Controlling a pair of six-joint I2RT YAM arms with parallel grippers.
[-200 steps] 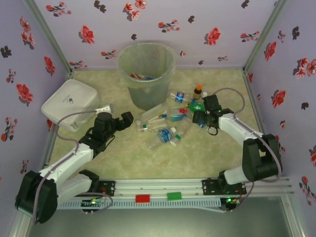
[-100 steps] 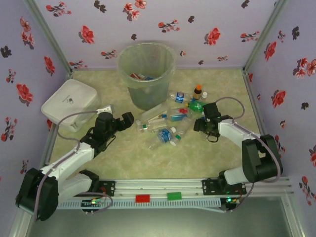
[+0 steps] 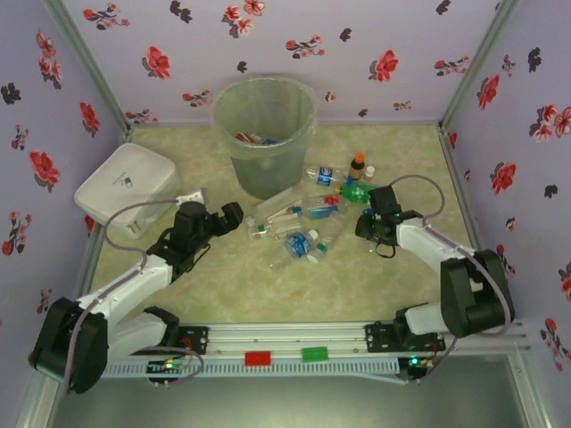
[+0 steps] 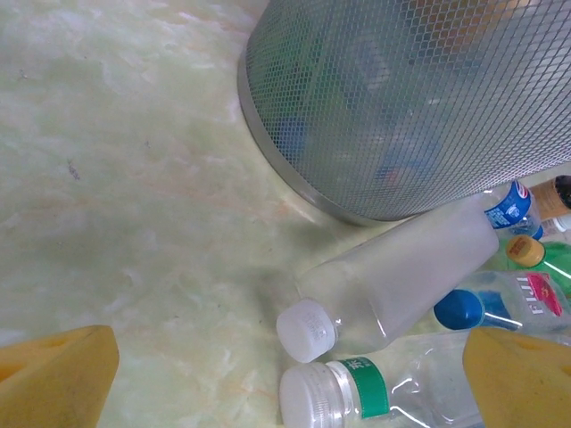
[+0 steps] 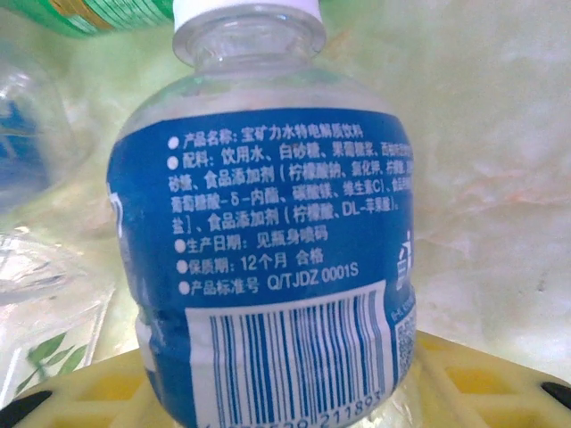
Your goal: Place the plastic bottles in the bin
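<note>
**right arm on a bottle, heap not yet cleared**

nearest the bases, the table (image 3: 223, 285) lay bare of bottles. the left gripper (image 3: 234, 214) hung low at the heap's left edge with its yellow fingers (image 4: 53, 379) spread wide and holding nothing. a frosted white-capped bottle (image 4: 401, 267) and a clear bottle with a green neck band (image 4: 357, 392) lay on the table below and beyond those fingers.

the right gripper (image 3: 366, 225) sat at the heap's right edge. its yellow fingers (image 5: 464, 383) flanked the lower body of a blue-labelled bottle (image 5: 268, 267). i judged them pinching it, though the contact faces were hidden. a green bottle (image 3: 355, 192) lay just past its cap.

about eight plastic bottles (image 3: 299, 223) lay loose in the middle of the table, several touching. a small brown orange-capped vial (image 3: 357, 165) stood just beyond them. the bin (image 3: 268, 165) stood behind the heap with a few bottles already inside. a white container (image 3: 125, 187) sat well to its left.

risks, as judged:
- the hold was low on a smooth round body, so the bottle could swing or slip out on the lift.
- neighbours touching the held bottle could be dragged or rolled toward the vial.
- the bin was tall, so a low carry could strike its rim or snag the liner.
- the left arm lay near the route to the bin, so the arms could clash.
</note>
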